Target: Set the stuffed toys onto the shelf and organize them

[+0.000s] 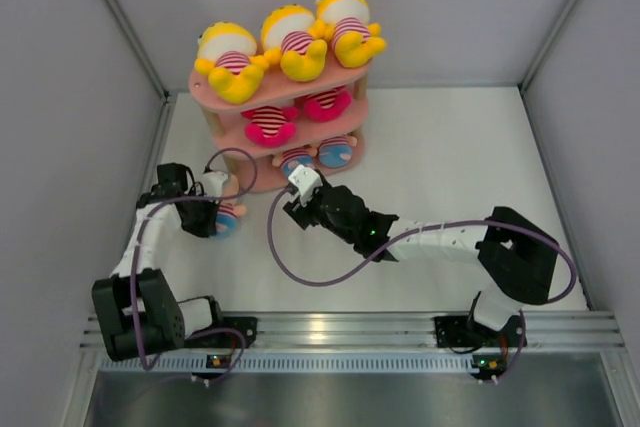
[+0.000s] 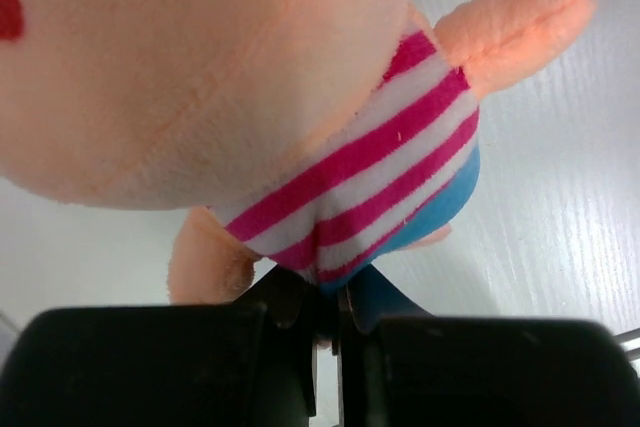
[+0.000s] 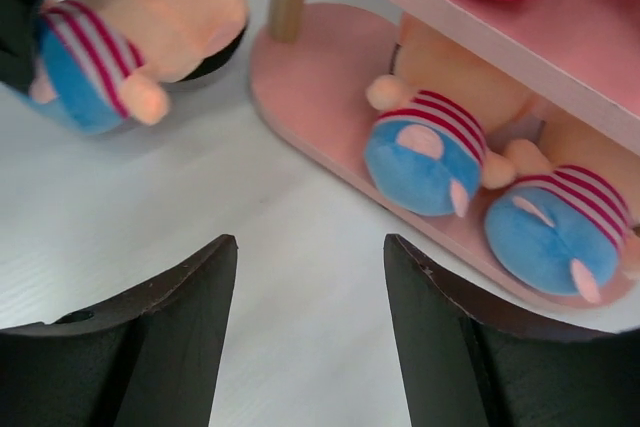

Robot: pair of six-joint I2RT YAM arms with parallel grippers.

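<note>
The pink three-tier shelf (image 1: 205,95) stands at the back centre. Three yellow dolls (image 1: 287,39) sit on its top board. Two striped dolls with pink bottoms (image 1: 270,125) lie on the middle board. Two peach dolls with blue bottoms (image 3: 425,152) lie on the bottom board (image 3: 310,107). My left gripper (image 1: 213,217) (image 2: 328,282) is shut on the striped shirt of a third peach-headed, blue-bottomed doll (image 2: 350,177) (image 3: 110,37), left of the shelf, just above the table. My right gripper (image 1: 300,185) (image 3: 310,247) is open and empty, just in front of the bottom board.
Grey walls enclose the white table on the left, right and back. A metal rail (image 1: 340,332) runs along the near edge by the arm bases. Purple cables (image 1: 290,267) loop over the table between the arms.
</note>
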